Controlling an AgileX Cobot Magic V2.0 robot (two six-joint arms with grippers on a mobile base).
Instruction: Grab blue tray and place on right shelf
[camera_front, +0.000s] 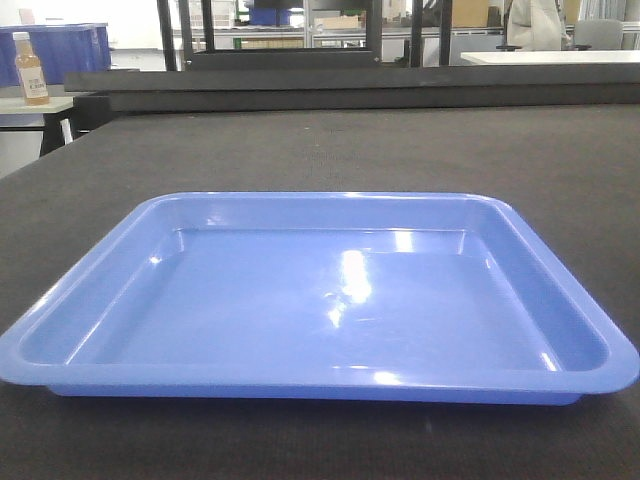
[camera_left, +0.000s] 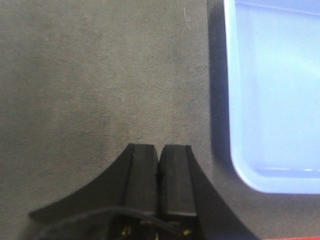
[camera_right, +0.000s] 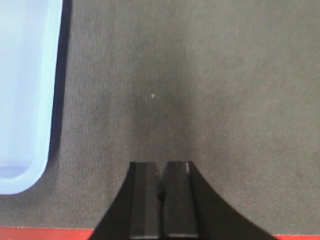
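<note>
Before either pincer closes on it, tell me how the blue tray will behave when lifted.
The blue tray looks empty, thin-walled and shallow, so probably light. Its glossy surface with bright reflections suggests a slippery rim; a grip could slide. Being wide, it may flex or tilt if lifted by one edge alone.

dark grey woven tabletop (camera_front: 500, 150), red strip (camera_right: 30, 233) at its edge; bottle (camera_front: 30, 68) on a pale side table (camera_front: 30, 108) far left, blue bin (camera_front: 75, 50) behind; white table (camera_front: 550, 57) far right; black uprights (camera_front: 166, 35) between
</note>
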